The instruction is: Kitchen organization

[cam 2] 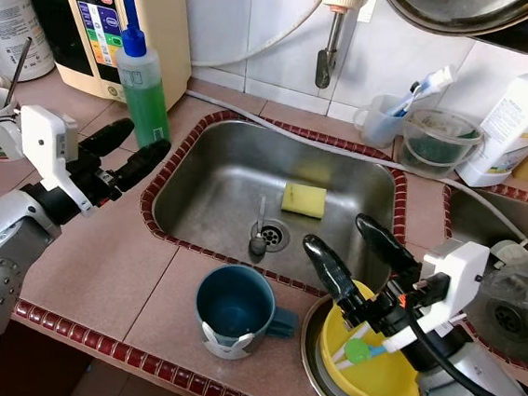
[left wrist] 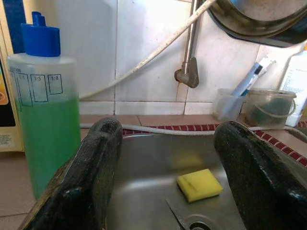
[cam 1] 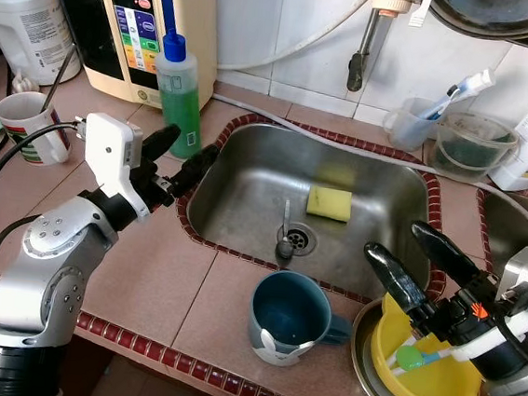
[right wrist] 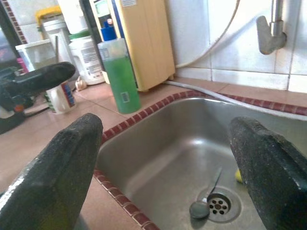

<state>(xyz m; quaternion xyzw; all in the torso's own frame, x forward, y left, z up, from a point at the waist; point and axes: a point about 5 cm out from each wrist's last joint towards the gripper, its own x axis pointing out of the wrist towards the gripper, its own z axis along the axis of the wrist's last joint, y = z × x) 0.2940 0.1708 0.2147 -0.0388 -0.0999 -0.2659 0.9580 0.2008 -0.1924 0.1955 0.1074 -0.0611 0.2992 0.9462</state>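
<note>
Our right gripper (cam 1: 415,250) is hovering wide open, empty, above the yellow plastic jug (cam 1: 424,382). Its spout is pointing toward us. Our left gripper (cam 1: 184,153) is gaping empty beside the green soap bottle (cam 1: 179,92) marked 1:5, 1:8.

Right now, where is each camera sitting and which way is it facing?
Left eye view: on the head, looking down at the sink; both arms show.
Right eye view: its stereo twin, same scene.
Left wrist view: along the open left end effector toward the sponge and green bottle.
Right wrist view: along the open right end effector across the basin.
Both wrist views share the sink and bottle.
</note>
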